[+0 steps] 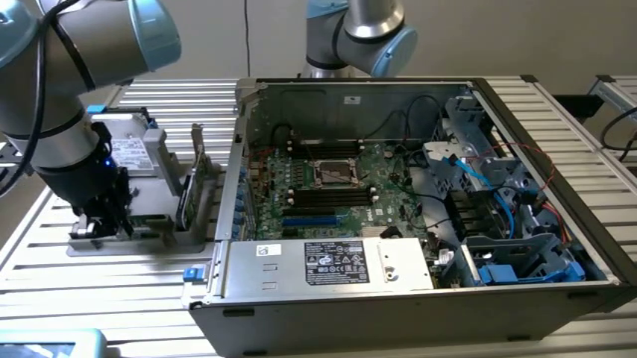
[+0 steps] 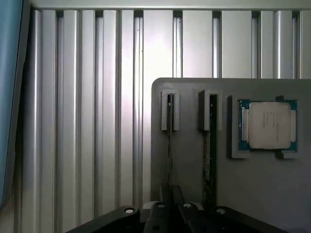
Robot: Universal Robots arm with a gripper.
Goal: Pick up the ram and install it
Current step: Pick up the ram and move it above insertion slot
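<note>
The ram (image 2: 169, 145) stands on edge in a slot of the grey holder (image 2: 272, 194), seen as a thin dark line. My gripper (image 2: 170, 196) is directly over it, the two dark fingers drawn in close on either side of the stick's middle, shut on it. In the exterior view my gripper (image 1: 100, 224) is lowered onto the grey holder (image 1: 149, 240) at the exterior view's left, beside the open computer case (image 1: 239, 149). The stick still sits in its slot.
A second green stick (image 2: 210, 155) fills the neighbouring slot, and a processor chip (image 2: 268, 124) lies in a recess beyond it. An expansion card (image 1: 197, 171) stands upright on the holder. The motherboard's black memory slots (image 1: 329, 198) lie inside the case. Another arm's base (image 1: 359, 37) stands behind.
</note>
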